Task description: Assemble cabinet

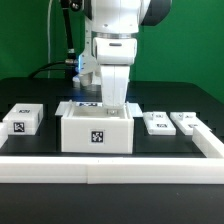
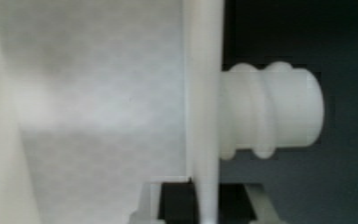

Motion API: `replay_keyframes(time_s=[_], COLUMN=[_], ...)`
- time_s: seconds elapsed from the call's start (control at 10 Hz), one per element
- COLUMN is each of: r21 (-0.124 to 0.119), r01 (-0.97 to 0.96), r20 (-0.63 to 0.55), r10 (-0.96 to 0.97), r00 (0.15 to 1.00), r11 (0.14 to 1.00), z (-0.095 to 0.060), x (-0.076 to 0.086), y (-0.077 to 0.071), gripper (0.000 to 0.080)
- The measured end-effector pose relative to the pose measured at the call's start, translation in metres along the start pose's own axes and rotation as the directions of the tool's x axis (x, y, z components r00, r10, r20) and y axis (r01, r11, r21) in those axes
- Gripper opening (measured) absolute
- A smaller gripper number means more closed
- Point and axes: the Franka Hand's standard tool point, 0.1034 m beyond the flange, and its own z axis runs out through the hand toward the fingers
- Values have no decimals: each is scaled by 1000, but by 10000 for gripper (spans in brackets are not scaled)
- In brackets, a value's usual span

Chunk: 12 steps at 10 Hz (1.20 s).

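The cabinet (image 1: 97, 135) is a large white open box with a square marker tag on its front, standing mid-table. My gripper (image 1: 108, 103) reaches down at the box's back wall, its fingertips hidden behind the rim. In the wrist view the gripper (image 2: 206, 200) has its dark fingers (image 2: 172, 200) on both sides of a thin white cabinet panel (image 2: 204, 100) seen edge-on, shut on it. A ribbed round knob (image 2: 274, 108) sticks out from one side of that panel. A broad white face (image 2: 78, 100) fills the other side.
One small white tagged block (image 1: 24, 119) lies at the exterior view's left. Two more (image 1: 157, 123) (image 1: 187, 122) lie at its right. The long white border rail (image 1: 110, 167) runs along the front and up the right side.
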Motion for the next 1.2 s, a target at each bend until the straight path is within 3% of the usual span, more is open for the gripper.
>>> replay_keyframes(time_s=[0.4, 0.7, 1.0, 1.2], r21=[-4, -23, -42, -39], r01=[1, 26, 81, 74], r20=[0, -1, 10, 10], r10=[-1, -26, -80, -74], r00=[1000, 1000, 997, 997], r11=[1000, 999, 996, 997], z=[-1, -5, -4, -3], x=[0, 12, 38, 35], y=[1, 25, 52, 50], gripper=[38, 38, 38, 37])
